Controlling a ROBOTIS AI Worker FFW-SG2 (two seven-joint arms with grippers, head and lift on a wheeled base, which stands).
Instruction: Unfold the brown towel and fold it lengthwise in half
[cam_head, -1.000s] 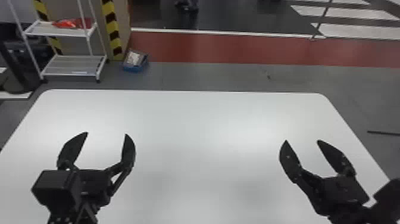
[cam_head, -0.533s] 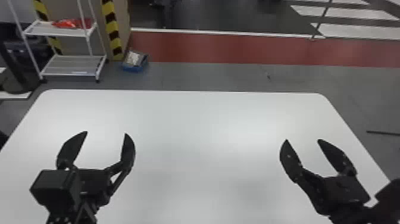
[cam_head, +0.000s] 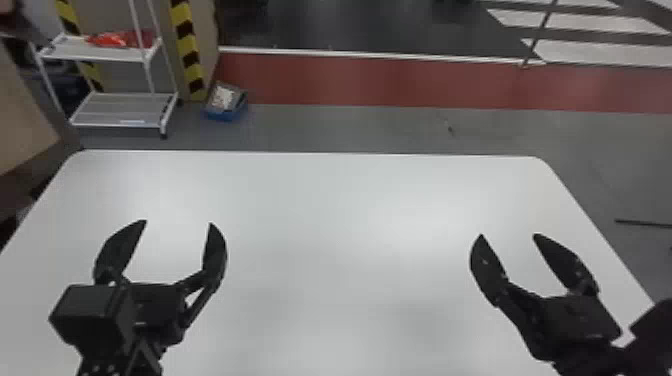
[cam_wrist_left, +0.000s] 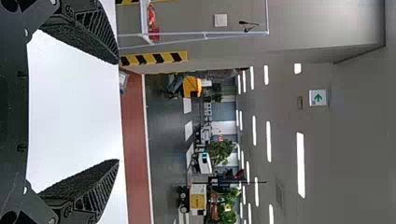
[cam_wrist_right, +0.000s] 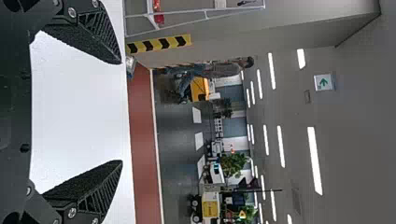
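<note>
The left pincer (cam_head: 178, 223) and the right pincer (cam_head: 509, 235) hang above the white bench (cam_head: 325, 210), each spread wide, while the brown towel's place cannot be told.

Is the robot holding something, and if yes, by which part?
Nothing is held: the black left gripper and black right gripper are open, with nothing between their fingers.

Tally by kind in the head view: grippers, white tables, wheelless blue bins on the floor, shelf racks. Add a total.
Left gripper and right gripper: 2
White table: 1
Blue bin: 1
Shelf rack: 1
Total: 5
</note>
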